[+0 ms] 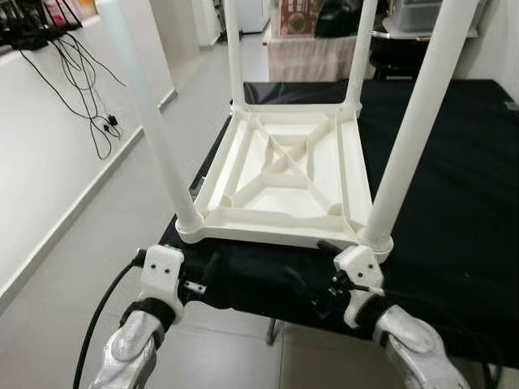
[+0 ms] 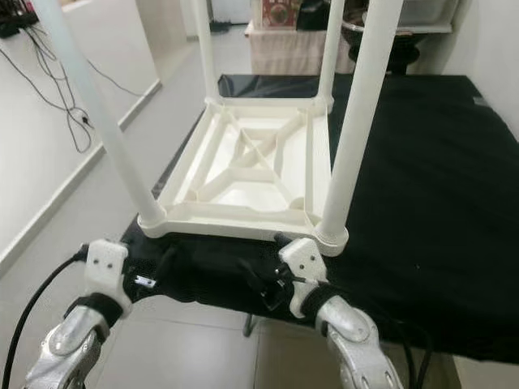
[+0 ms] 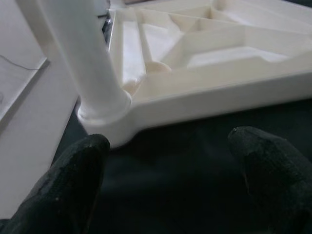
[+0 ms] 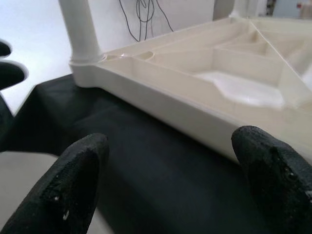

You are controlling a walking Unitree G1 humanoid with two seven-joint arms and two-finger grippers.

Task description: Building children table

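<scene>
The children's table (image 1: 284, 174) is lying upside down on the black-covered bench (image 1: 454, 186), near its front edge, four white legs (image 1: 158, 138) pointing up with their tops cut off by the frame. The left end effector (image 3: 165, 180) is sitting just before the near-left corner, fingers apart and holding nothing. The right end effector (image 4: 170, 180) is sitting by the near-right corner, likewise spread and empty. Black cables (image 1: 89, 89) are hanging down the white wall at left; a cloth-covered table and clear plastic bins are in the background.
</scene>
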